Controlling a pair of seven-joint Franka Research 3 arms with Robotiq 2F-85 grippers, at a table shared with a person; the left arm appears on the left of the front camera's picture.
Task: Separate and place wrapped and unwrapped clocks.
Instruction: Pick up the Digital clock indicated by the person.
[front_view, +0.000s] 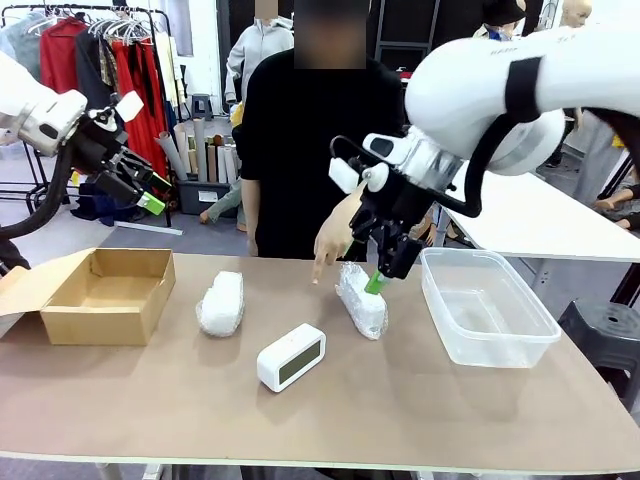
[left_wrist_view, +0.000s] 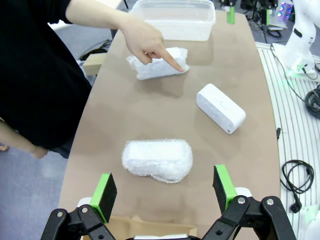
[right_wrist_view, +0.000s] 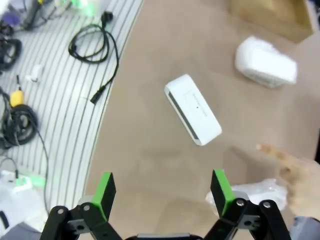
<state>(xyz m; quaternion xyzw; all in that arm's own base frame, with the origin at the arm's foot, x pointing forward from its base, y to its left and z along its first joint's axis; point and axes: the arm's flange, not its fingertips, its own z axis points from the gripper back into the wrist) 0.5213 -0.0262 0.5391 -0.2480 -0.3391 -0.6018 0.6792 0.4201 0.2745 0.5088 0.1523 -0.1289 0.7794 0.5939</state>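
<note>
Three clocks lie on the brown table. One wrapped clock (front_view: 222, 303) sits near the cardboard box; in the left wrist view this wrapped clock (left_wrist_view: 157, 159) lies just ahead of my open left gripper (left_wrist_view: 163, 187). The bare white clock (front_view: 291, 356) (right_wrist_view: 193, 116) rests at the table's middle. A second wrapped clock (front_view: 362, 300) (left_wrist_view: 159, 62) lies beside the clear bin, and the person's hand (front_view: 330, 245) points a finger at it. My right gripper (front_view: 365, 270) hovers open high above the table, off to the side of this bundle, whose wrap (right_wrist_view: 250, 192) shows beside one finger. My left gripper (front_view: 140, 188) hangs open, high above the box.
An open cardboard box (front_view: 105, 295) stands at the table's left end. A clear plastic bin (front_view: 485, 305) stands at the right end. The person stands at the far edge. Cables (right_wrist_view: 95, 45) lie on the floor beside the table.
</note>
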